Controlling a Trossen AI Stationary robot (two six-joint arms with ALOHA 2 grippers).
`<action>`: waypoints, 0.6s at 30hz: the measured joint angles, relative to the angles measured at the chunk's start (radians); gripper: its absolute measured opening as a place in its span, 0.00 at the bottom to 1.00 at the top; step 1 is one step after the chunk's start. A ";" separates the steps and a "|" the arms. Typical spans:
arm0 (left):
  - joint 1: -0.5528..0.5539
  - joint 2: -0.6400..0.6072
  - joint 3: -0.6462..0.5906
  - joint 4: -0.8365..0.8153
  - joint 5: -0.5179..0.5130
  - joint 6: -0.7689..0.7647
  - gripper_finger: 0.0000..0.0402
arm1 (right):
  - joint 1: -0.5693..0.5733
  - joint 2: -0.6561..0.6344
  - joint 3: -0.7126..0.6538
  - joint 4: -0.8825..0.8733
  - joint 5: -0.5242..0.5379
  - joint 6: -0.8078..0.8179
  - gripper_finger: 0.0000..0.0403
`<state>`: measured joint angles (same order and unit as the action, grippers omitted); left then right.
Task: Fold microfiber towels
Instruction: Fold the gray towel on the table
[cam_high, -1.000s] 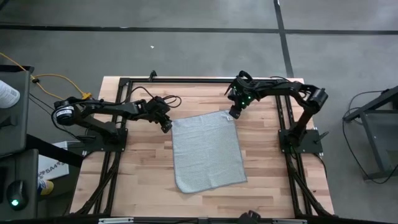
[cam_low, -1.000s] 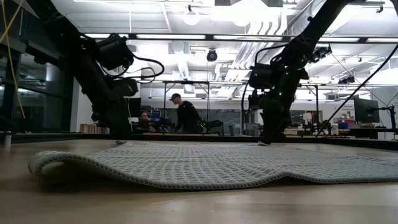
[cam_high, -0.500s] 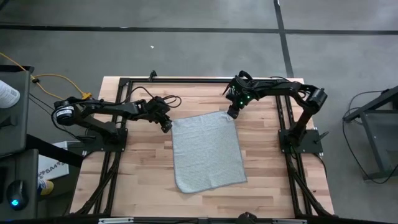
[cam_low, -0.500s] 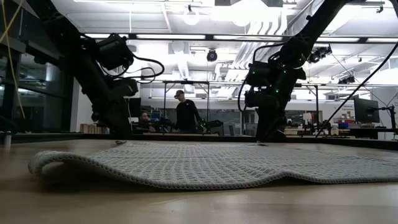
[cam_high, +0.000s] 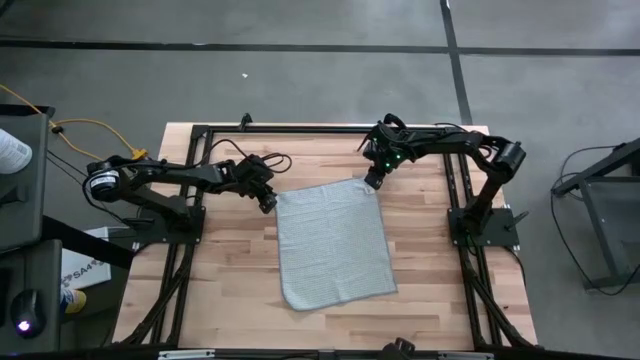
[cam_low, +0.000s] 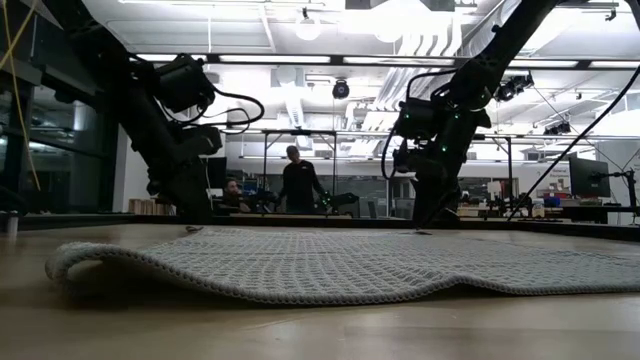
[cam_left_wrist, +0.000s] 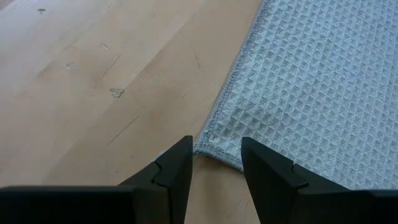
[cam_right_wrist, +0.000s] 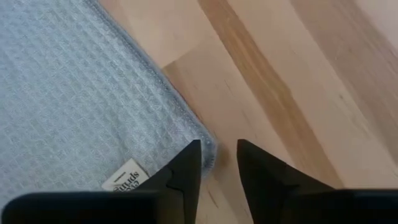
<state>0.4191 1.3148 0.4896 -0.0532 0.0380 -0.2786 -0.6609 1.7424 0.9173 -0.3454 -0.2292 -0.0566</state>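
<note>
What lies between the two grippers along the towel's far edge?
High view: only the towel far edge and bare table between left gripper and right gripper.

High cam: overhead, straight down, far enough to take in the whole counter (cam_high: 420, 300), both arms and the floor around it.

Low cam: at counter height on the near edge, looking level across to the far side and the room behind; towel (cam_low: 330, 265) edge fills the foreground, very close.

Left wrist cam: rides the left arm, looks down past the left hand (cam_left_wrist: 216, 165) at the towel's far-left corner, close up.

Right wrist cam: same setup on the right hand (cam_right_wrist: 219, 163), over the far-right corner.

Overlap: all four see the towel; high and low both see both arms.
</note>
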 joint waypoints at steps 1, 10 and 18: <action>0.000 0.000 0.000 0.000 0.000 0.000 0.35 | 0.000 0.000 0.000 0.000 -0.002 0.001 0.23; 0.000 0.000 0.000 0.000 0.021 -0.007 0.34 | 0.000 0.000 0.000 -0.010 -0.009 0.009 0.18; 0.000 0.000 0.000 0.000 0.024 -0.009 0.34 | -0.001 0.038 0.004 -0.018 -0.018 0.012 0.18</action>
<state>0.4191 1.3148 0.4896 -0.0536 0.0620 -0.2871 -0.6618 1.7807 0.9211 -0.3630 -0.2474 -0.0449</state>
